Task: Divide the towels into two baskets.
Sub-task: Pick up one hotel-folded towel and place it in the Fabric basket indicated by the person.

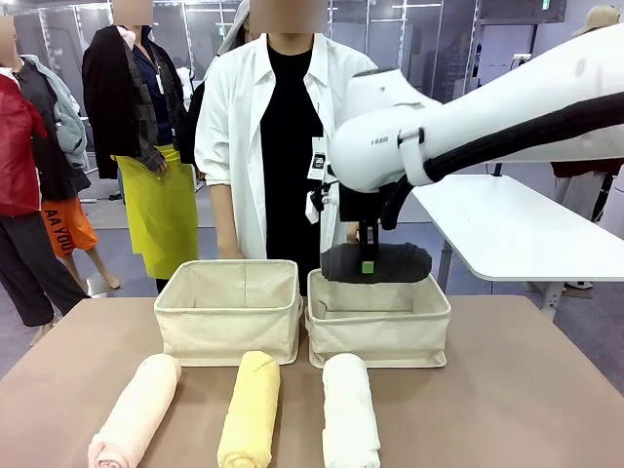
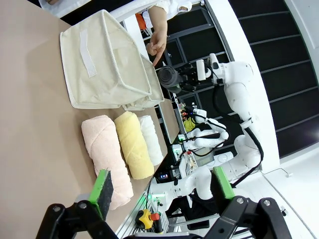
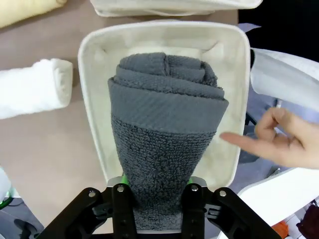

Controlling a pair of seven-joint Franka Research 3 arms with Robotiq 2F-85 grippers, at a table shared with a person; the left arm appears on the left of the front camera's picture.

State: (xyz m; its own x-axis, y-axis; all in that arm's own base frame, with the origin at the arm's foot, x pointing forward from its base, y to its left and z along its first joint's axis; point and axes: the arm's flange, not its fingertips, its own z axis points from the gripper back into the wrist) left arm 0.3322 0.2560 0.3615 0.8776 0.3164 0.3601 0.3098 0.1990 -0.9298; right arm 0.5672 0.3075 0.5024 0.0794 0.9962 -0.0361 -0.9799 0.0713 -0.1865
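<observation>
So far none is binned: right gripper (image 3: 157, 199) fingers clamp the dark grey towel (image 3: 164, 124) over the centre-right basket (image 1: 380, 336); pink towel (image 1: 136, 408), yellow towel (image 1: 250, 409) and white towel (image 1: 349, 409) lie lower-frame on the surface (image 1: 507, 390); left gripper (image 2: 162, 191) fingers gape wide.

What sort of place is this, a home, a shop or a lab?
Probably a robotics lab or test room: a white robot arm reaches over a plain brown table, another white worktable stands behind it, and glass partitions line the back.
</observation>
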